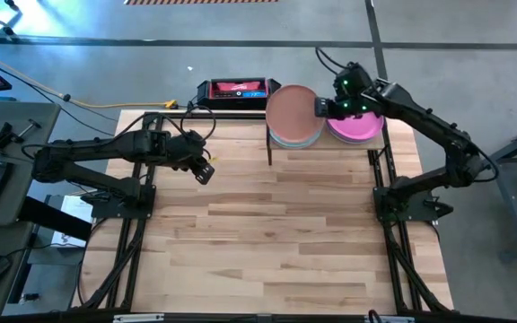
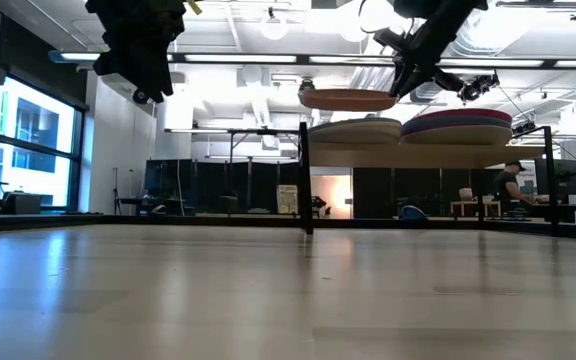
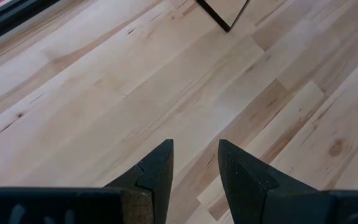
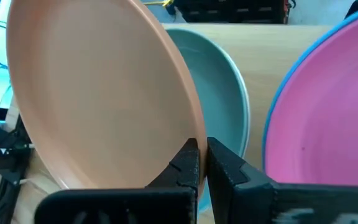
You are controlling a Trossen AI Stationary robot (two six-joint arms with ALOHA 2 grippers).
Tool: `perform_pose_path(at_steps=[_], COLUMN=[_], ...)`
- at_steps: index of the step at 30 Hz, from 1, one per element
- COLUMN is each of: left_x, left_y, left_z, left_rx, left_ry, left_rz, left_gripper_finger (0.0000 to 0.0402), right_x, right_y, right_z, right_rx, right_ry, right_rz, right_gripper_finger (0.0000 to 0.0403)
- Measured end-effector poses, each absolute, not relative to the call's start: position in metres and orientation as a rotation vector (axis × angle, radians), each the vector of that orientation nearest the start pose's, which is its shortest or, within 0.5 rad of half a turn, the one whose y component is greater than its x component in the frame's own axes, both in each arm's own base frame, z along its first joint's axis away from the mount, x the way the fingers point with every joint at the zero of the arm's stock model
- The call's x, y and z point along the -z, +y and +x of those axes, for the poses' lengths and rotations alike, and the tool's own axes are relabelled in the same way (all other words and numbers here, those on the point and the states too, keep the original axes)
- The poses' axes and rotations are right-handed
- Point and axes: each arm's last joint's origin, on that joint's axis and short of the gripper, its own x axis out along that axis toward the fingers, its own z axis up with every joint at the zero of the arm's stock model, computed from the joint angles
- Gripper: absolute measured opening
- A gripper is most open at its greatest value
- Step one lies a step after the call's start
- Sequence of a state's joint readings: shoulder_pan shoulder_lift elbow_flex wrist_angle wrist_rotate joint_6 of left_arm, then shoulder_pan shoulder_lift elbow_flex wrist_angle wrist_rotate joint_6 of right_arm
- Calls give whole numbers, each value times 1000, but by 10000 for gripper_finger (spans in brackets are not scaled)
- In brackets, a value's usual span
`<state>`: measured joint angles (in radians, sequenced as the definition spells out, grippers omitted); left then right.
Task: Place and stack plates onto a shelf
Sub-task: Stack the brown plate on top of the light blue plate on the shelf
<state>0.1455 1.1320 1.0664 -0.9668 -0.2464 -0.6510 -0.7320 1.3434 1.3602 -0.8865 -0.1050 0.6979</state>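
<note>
Over the shelf (image 1: pixel 330 148) at the desk's (image 1: pixel 276 233) far edge, the last plate hangs above its stack.
Lower it level and centred over the left stack (image 2: pixel 356 131), topped by a mint plate (image 4: pixel 219 81), before letting go. Right end effector (image 4: pixel 202 163), pressed together, pinches the peach plate (image 1: pixel 291 111) by its rim, beside the pink-topped stack (image 1: pixel 357 128). Left end effector (image 3: pixel 194 163) hovers spread and empty over bare desk.

The shelf (image 1: pixel 326 151) stands at the far edge of the table (image 1: pixel 276 233) and carries two plate stacks, mint-topped (image 4: pixel 219 81) and pink-topped (image 1: pixel 362 128).
</note>
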Motion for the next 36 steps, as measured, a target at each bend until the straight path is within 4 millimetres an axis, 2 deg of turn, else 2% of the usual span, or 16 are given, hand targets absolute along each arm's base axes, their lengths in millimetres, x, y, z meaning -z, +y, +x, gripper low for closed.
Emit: perform_pose_path(at_steps=[5,14,32,36], left_x=[-304,-304,-304,-304], left_y=[37,37,37,37], left_z=[202,202,202,202], left_rx=[-679,-678,-679,-678], left_ry=[880,880,880,880], left_rz=[-532,-532,-532,-531], left_gripper_finger=[115,115,115,115], right_x=[-350,-334,-333,-333], right_y=[-174,-176,-178,-178], right_z=[200,217,214,214], right_rx=[876,878,924,924], right_ry=[602,676,705,704], right_rz=[995,983,933,932], right_gripper_finger=[0,0,0,13])
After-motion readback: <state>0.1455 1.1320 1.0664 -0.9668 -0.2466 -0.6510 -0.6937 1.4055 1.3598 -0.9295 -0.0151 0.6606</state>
